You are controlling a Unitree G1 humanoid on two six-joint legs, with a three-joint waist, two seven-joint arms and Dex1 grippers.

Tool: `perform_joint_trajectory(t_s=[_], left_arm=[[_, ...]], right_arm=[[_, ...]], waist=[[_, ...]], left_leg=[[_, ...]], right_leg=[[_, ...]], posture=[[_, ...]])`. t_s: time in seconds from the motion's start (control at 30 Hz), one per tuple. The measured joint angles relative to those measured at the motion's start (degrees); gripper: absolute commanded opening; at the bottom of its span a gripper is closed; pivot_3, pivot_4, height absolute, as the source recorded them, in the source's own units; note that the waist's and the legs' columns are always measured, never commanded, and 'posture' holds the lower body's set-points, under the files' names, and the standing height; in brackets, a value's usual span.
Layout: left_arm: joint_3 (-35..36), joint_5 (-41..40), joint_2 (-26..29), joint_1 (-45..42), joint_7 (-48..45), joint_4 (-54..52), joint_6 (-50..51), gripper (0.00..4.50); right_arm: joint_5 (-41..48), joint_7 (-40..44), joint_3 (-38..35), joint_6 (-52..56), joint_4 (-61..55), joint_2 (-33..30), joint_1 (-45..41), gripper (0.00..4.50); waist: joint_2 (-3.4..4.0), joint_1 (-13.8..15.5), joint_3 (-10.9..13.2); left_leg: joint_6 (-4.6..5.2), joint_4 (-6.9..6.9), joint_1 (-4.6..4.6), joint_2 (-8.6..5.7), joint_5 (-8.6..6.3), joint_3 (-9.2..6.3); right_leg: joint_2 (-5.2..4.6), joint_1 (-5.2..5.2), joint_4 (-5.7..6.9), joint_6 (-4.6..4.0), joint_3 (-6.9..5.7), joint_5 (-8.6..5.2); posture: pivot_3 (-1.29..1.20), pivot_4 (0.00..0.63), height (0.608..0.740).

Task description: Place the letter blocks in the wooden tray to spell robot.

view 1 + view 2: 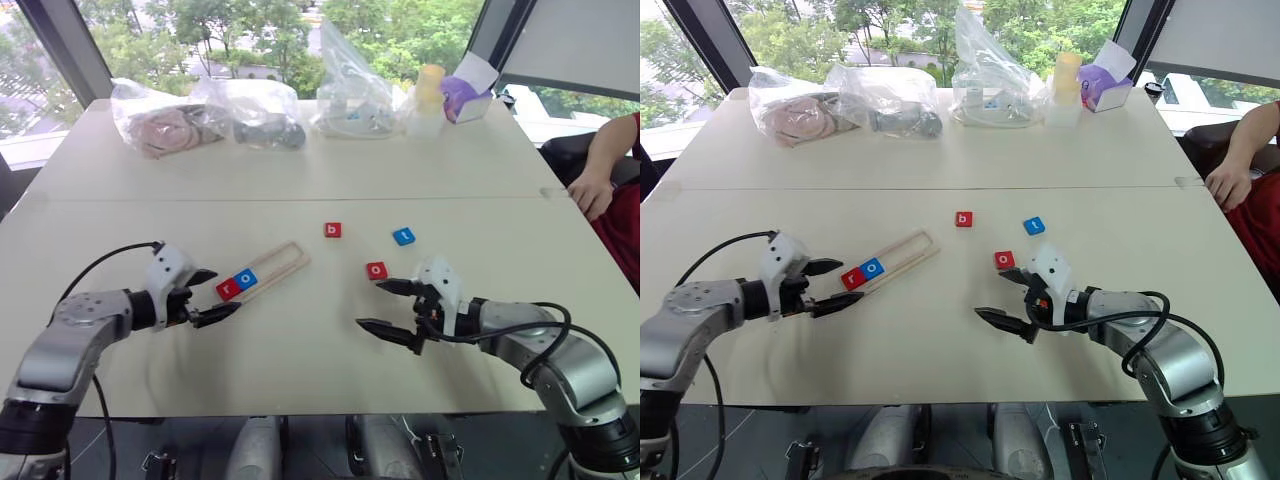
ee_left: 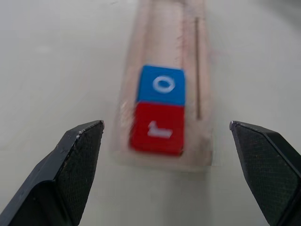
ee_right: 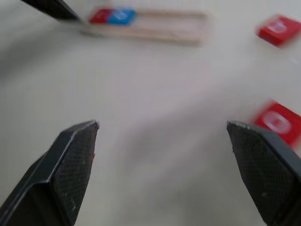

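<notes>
The wooden tray (image 1: 281, 262) lies slanted on the table at centre left. A red r block (image 1: 228, 289) and a blue o block (image 1: 245, 279) sit side by side at its near end. Three loose blocks lie to the right: a red b (image 1: 332, 230), a blue t (image 1: 403, 236) and a red o (image 1: 376, 270). My left gripper (image 1: 208, 296) hangs open just off the tray's near end, its fingers (image 2: 75, 160) spread to either side of the r block. My right gripper (image 1: 385, 306) is open and empty, just in front of the red o.
Several clear plastic bags (image 1: 250, 110) with contents, a yellow-capped bottle (image 1: 428, 95) and a box with a purple thing (image 1: 462, 98) line the far edge. A person's hand (image 1: 590, 190) rests at the table's right edge.
</notes>
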Motion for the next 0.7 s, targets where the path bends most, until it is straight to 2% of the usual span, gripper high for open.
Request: perform_joint_trajectory(t_s=[0.17, 0.5, 0.63, 0.7], left_arm=[[-4.71, 5.2, -1.12, -2.89, 0.13, 4.13, -5.14, 4.5], [-5.82, 7.7, -4.25, -4.9, -0.27, 9.85, -11.67, 4.5], [-6.42, 7.9, -5.37, -4.79, -0.25, 10.09, -12.35, 3.26], [-6.46, 8.12, -5.38, -4.7, -0.17, 10.1, -12.54, 3.13]], right_arm=[[0.25, -3.3, 1.8, 2.23, -4.03, 1.59, 0.11, 4.47], [0.6, -4.06, 1.79, 3.25, -5.52, 0.17, 1.16, 4.47], [0.66, -3.75, 1.79, 3.28, -5.6, -0.16, 1.35, 4.5], [0.63, -3.63, 1.79, 3.26, -5.6, -0.23, 1.35, 4.5]], waist=[[0.01, 0.46, 0.0], [0.11, 0.49, -0.18], [0.26, 0.59, -0.32], [0.25, 0.57, -0.34]], left_leg=[[0.0, 0.03, 0.03, 0.01, 0.0, -0.07], [0.0, 0.09, 0.17, -0.03, 0.0, -0.05], [0.0, 0.1, 0.19, -0.07, 0.0, -0.04], [0.0, 0.11, 0.22, -0.06, 0.0, -0.05]], right_leg=[[0.01, 0.04, 0.05, -0.14, -0.05, -0.08], [-0.07, 0.22, 0.04, -0.14, -0.04, -0.08], [-0.1, 0.27, 0.03, -0.13, -0.04, -0.08], [-0.09, 0.29, 0.03, -0.13, -0.04, -0.08]], posture=[[0.0, 0.15, 0.74], [0.0, 0.15, 0.74], [0.0, 0.15, 0.74], [0.0, 0.15, 0.74]])
